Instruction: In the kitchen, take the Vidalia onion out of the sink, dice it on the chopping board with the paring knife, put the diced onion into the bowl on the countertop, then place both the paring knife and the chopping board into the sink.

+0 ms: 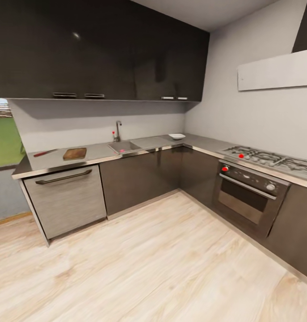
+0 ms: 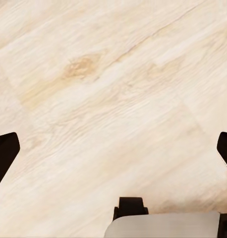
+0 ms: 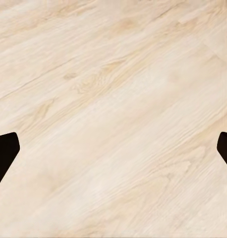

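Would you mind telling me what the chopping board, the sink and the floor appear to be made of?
The chopping board looks like dark brown wood with a matte finish, its grain faintly visible. The sink seems to be brushed grey steel, going by its dull metallic sheen. The floor looks like pale wood planks or laminate, with printed-looking grain and knots.

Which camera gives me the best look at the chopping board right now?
The head view: the chopping board lies on the countertop between the paring knife and the sink. Both wrist views look down at the wooden floor, past open fingers.
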